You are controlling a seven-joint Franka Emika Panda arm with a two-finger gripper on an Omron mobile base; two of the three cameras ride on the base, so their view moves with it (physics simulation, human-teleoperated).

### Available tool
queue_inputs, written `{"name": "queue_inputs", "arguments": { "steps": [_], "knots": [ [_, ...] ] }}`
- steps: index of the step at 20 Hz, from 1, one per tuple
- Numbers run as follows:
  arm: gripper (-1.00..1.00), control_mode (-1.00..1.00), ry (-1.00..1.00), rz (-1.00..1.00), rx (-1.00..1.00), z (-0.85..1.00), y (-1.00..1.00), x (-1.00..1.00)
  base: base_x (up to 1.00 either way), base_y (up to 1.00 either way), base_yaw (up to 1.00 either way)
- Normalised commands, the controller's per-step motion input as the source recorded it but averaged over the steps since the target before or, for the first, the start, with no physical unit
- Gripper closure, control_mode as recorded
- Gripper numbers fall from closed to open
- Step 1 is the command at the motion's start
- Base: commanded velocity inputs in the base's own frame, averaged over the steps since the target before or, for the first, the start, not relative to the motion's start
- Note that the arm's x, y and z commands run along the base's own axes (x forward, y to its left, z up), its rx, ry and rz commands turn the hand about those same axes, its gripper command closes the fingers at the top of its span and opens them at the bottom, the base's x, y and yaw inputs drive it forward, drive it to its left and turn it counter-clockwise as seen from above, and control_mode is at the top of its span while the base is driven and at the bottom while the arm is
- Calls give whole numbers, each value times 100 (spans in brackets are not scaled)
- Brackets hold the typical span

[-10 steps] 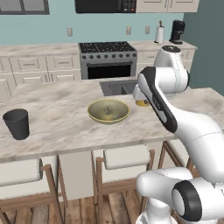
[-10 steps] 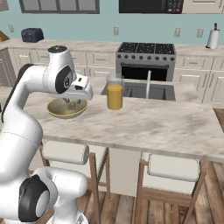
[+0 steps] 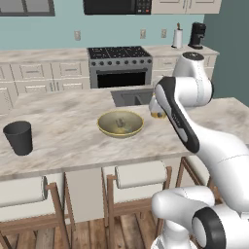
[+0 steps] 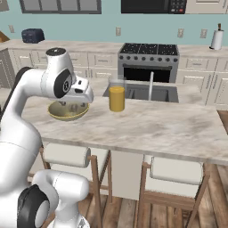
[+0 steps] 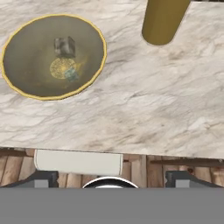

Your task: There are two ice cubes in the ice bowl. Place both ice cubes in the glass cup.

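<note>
Still, nothing but my arm has visibly moved. Both ice cubes (image 5: 64, 46) lie inside the ice bowl (image 5: 97, 39); the gripper (image 5: 112, 179) hangs above, apart from the bowl, fingers spread open.

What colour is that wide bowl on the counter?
Dull olive-yellow with a brighter yellow rim; the ice bowl shows best in the hand view.

— Inspector: Describe your casing.
— Me: My arm (image 3: 194, 131) has glossy white rounded shells with dark grey bands at the joints, plus a black ring low on my base.
— Inspector: Fingers?
— Me: Small, dark and blocky (image 5: 41, 178); any markings are too blurred to confirm.
</note>
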Motion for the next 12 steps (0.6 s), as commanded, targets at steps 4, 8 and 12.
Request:
{"name": "queue_inputs", "arguments": {
  "steps": [4, 8, 12],
  "knots": [
    [-100, -100, 0, 0, 0, 0, 0, 0, 0, 0, 0],
    [-100, -100, 0, 0, 0, 0, 0, 0, 0, 0, 0],
    [-100, -100, -2, -8, 5, 0, 63, 26, 0, 0, 0]
  ]
}}
